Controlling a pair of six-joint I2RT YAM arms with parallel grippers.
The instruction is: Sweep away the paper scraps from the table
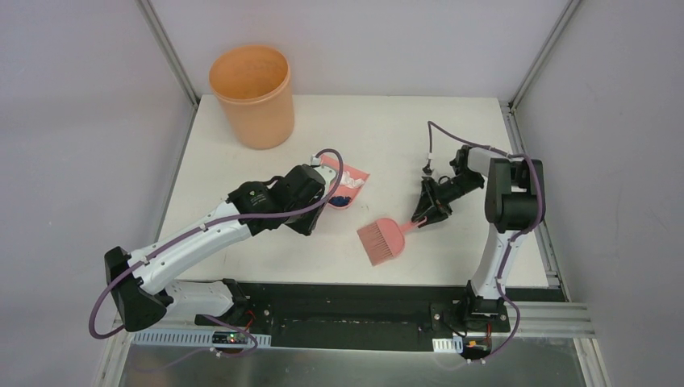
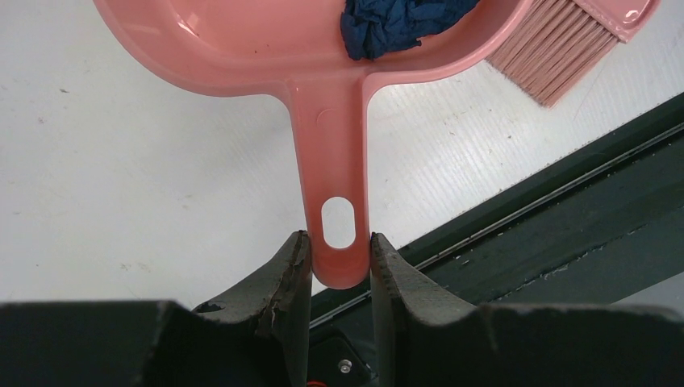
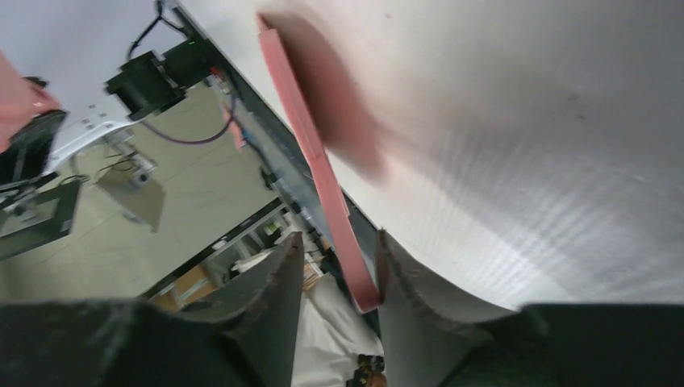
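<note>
Paper scraps (image 2: 395,28), at least two, lie in one dustpan (image 2: 335,145).

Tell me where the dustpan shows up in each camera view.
Top external: dustpan near centre, below and right of the bucket.
Left wrist: dustpan top centre, handle pinched in the left gripper.
Right wrist: cannot tell; only a pink sliver at the left edge.
Shared landmark: the brush.
</note>
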